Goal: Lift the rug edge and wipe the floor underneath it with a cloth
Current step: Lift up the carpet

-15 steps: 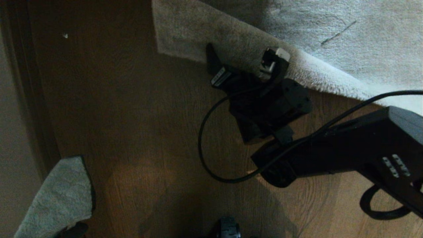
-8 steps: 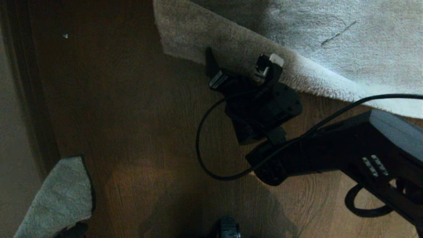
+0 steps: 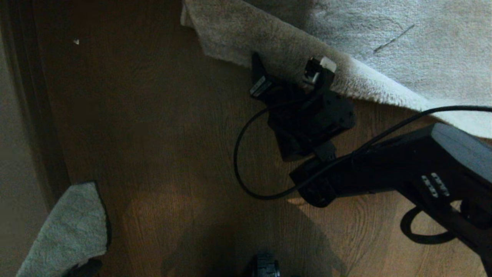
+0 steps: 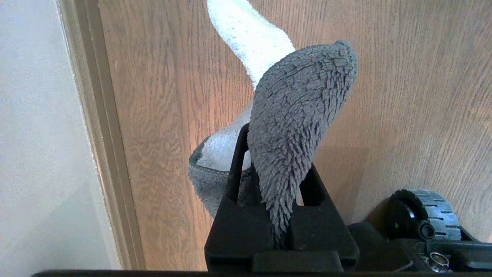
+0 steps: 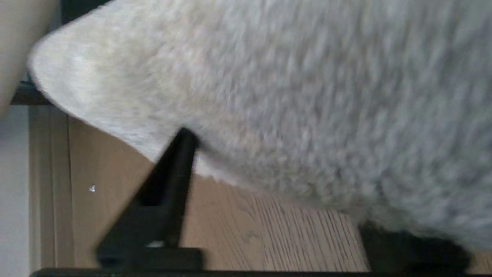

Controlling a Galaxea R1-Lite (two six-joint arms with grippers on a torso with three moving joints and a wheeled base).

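The pale plush rug edge (image 3: 230, 42) runs slantwise across the top of the head view over the brown wood floor (image 3: 153, 134). My right gripper (image 3: 288, 63) is at that edge, open, one fingertip on either side of a stretch of it. In the right wrist view the rug edge (image 5: 269, 96) lies across the right gripper (image 5: 276, 181); one finger (image 5: 173, 173) touches the border and the other is partly under the pile. The left gripper (image 4: 276, 154) is parked low at the left, shut on the grey terry cloth (image 4: 300, 107), which also shows as cloth (image 3: 65, 231) in the head view.
A wall and baseboard (image 3: 23, 115) run along the left. A black cable (image 3: 246, 169) loops over the floor beside the right arm (image 3: 403, 173). A base wheel (image 4: 423, 215) sits by the left gripper. A small white speck (image 3: 76, 41) lies on the planks.
The right gripper has pressed into the rug edge and its fingers stand a little closer together. The rug's corner has shifted right and curled up slightly. The left arm and cloth have not moved.
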